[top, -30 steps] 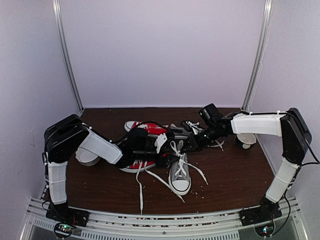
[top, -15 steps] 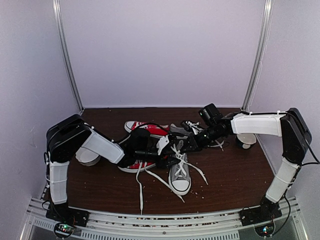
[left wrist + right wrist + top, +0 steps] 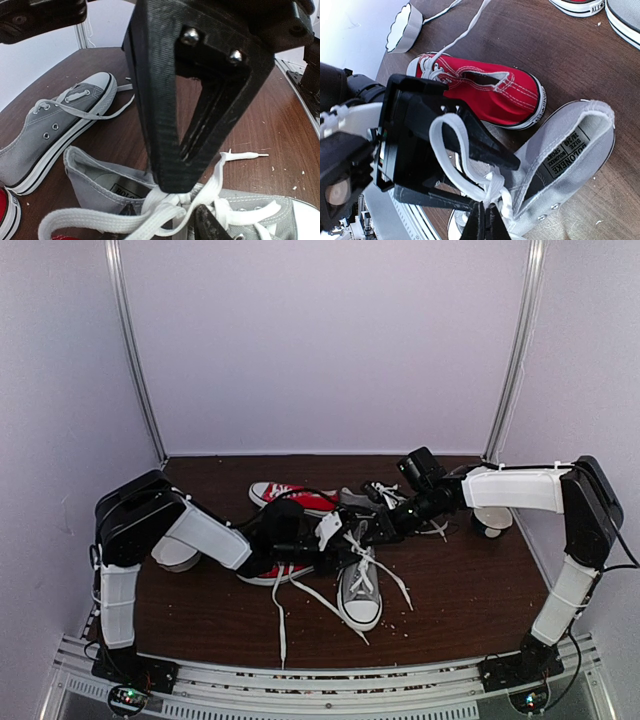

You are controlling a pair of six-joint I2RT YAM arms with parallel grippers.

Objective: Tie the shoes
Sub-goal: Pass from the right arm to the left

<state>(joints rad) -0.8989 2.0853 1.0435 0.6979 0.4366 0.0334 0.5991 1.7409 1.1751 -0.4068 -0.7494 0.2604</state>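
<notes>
Shoes all over that brown table (image 3: pixel 460 590). From the overhead camera the near grey shoe (image 3: pixel 361 595) sat toe toward the arm bases, and the second grey shoe (image 3: pixel 357 500) lay further back beside the red sneakers (image 3: pixel 285 493). Both arms reached into the middle, with the left gripper (image 3: pixel 345 543) and right gripper (image 3: pixel 372 530) nearly meeting over the near shoe's heel end. Loose lace ends trailed across the wood.

Left wrist cam: its fingers (image 3: pixel 175 100) stood partly spread. The white lace (image 3: pixel 100 220) bunched up between the tips, not squeezed as far as I could see. The near grey shoe lay right below with its heel opening and label showing, and the second grey shoe sat off to the left, apart from it.

Right wrist cam: the right gripper's tips were pressed together, pinching the lace right at the crossing above the eyelets. A lace loop lay across one finger of the left gripper, and one red sneaker sat just beside the grey shoe's heel.
</notes>
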